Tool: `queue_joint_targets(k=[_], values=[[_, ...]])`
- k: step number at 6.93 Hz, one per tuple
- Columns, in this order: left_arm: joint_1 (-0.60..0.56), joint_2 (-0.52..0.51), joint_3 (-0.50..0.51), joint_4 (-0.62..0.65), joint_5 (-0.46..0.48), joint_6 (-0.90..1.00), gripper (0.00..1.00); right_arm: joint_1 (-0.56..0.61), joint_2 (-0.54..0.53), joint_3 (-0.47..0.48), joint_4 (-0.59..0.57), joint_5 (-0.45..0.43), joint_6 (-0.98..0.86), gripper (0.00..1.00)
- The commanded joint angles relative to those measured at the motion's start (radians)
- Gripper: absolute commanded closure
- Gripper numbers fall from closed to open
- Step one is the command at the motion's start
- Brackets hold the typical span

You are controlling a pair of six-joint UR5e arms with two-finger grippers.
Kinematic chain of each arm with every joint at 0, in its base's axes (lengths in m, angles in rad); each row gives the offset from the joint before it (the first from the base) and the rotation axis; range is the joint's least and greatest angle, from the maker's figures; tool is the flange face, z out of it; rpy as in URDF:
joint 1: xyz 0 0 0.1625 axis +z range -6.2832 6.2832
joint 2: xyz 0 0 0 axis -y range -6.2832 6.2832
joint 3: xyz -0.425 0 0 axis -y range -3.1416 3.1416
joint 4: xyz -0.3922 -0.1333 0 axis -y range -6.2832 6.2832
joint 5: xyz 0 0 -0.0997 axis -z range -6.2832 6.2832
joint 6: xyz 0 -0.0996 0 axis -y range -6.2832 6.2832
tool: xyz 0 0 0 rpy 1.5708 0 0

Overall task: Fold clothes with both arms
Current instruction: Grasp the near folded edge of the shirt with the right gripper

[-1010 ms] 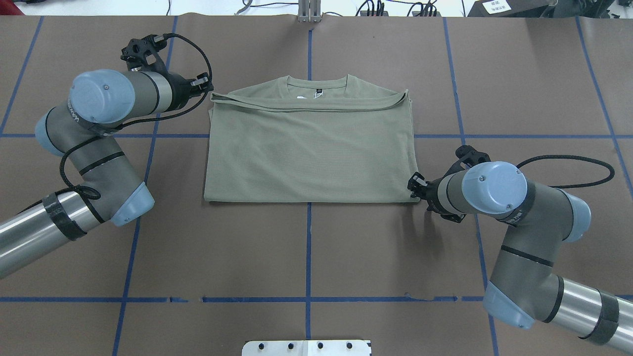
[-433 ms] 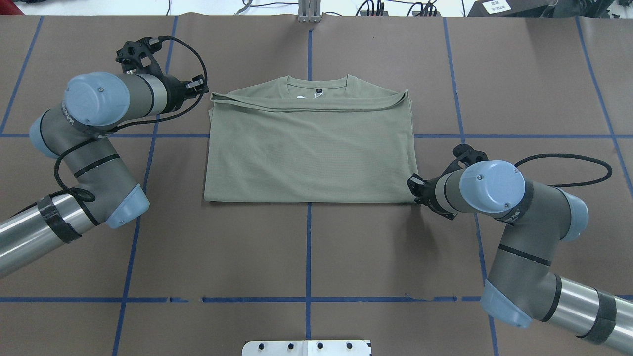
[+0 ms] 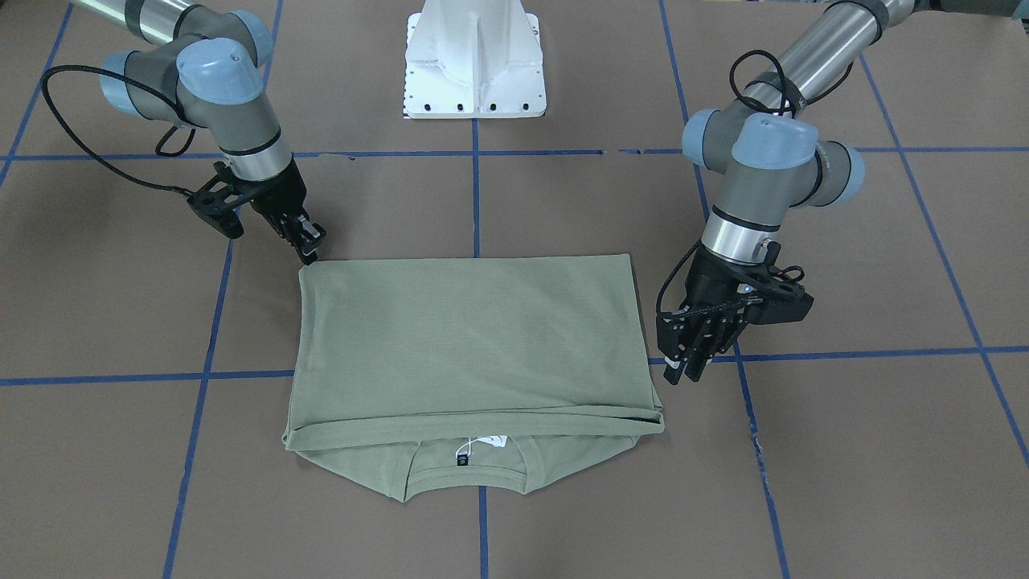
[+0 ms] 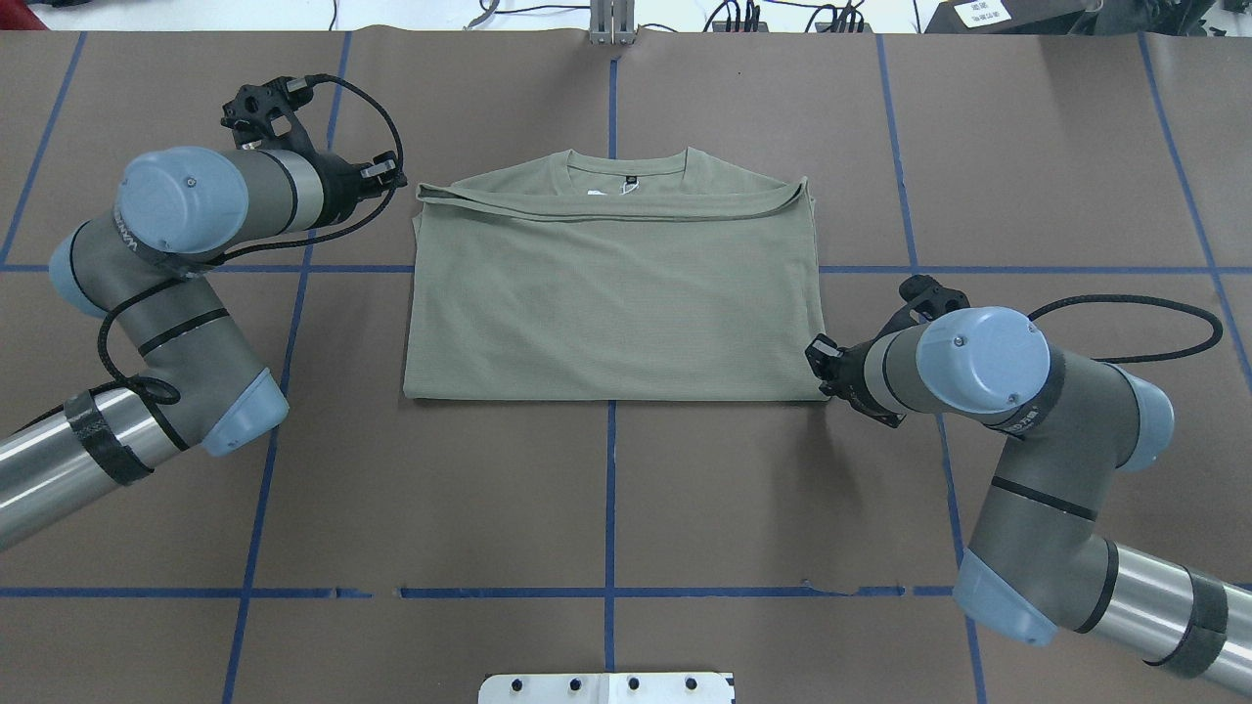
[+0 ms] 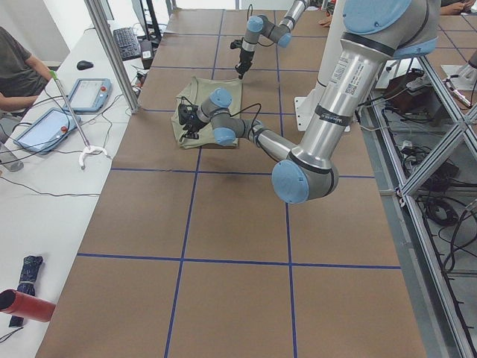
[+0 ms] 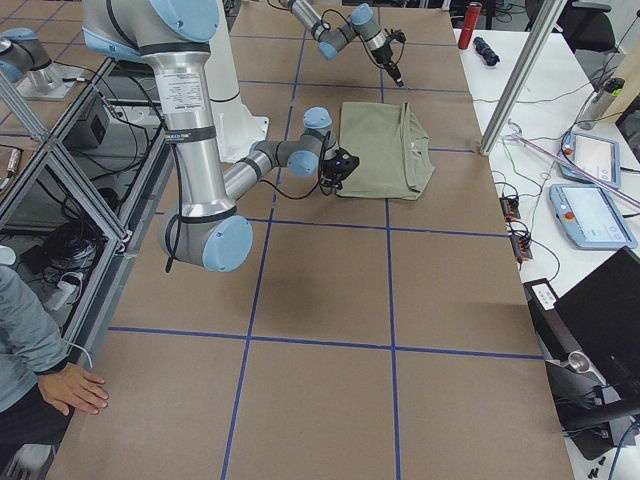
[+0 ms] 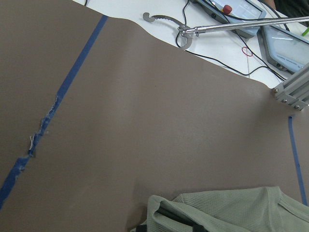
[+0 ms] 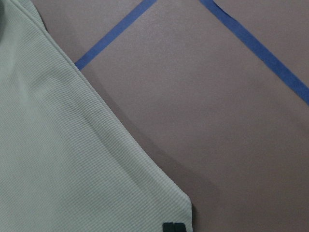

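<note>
The sage-green shirt (image 4: 611, 293) lies folded flat in a rectangle on the table, neck and black label at the far edge; it also shows in the front view (image 3: 474, 346). My left gripper (image 4: 389, 178) hangs just off the shirt's far left corner, not touching it, fingers apart and empty; in the front view (image 3: 685, 371) it is beside the shirt's edge. My right gripper (image 4: 818, 358) sits low at the shirt's near right corner, fingers together, at the cloth's edge; it also shows in the front view (image 3: 310, 251). The right wrist view shows that corner (image 8: 96, 159) lying flat.
Brown paper with blue tape lines (image 4: 610, 489) covers the table. The white base block (image 3: 474, 60) stands at the robot's side. Operator consoles and cables (image 7: 270, 29) lie beyond the far edge. A person sits at the table's far side (image 5: 19, 71).
My left gripper has drawn back to the left, away from the shirt's far corner. My right gripper has shifted slightly farther along the shirt's right corner. The shirt has not moved.
</note>
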Motion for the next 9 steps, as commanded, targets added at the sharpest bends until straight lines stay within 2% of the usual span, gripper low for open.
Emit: queue_joint_targets(k=[1, 7, 8, 9], values=[[0.002, 0.008, -0.002, -0.002, 0.001, 0.0, 0.57, -0.002, 0.002, -0.005, -0.003, -0.006, 0.003, 0.26], [0.0, 0.014, -0.012, 0.0, 0.003, -0.003, 0.57, -0.007, 0.008, -0.044, -0.003, -0.009, 0.003, 0.3], [0.0, 0.016, -0.013, -0.002, 0.003, -0.003, 0.57, -0.008, 0.01, -0.05, -0.003, -0.009, 0.003, 0.34], [0.0, 0.016, -0.013, 0.0, 0.003, -0.003, 0.57, -0.008, 0.01, -0.051, -0.003, -0.009, 0.003, 0.44]])
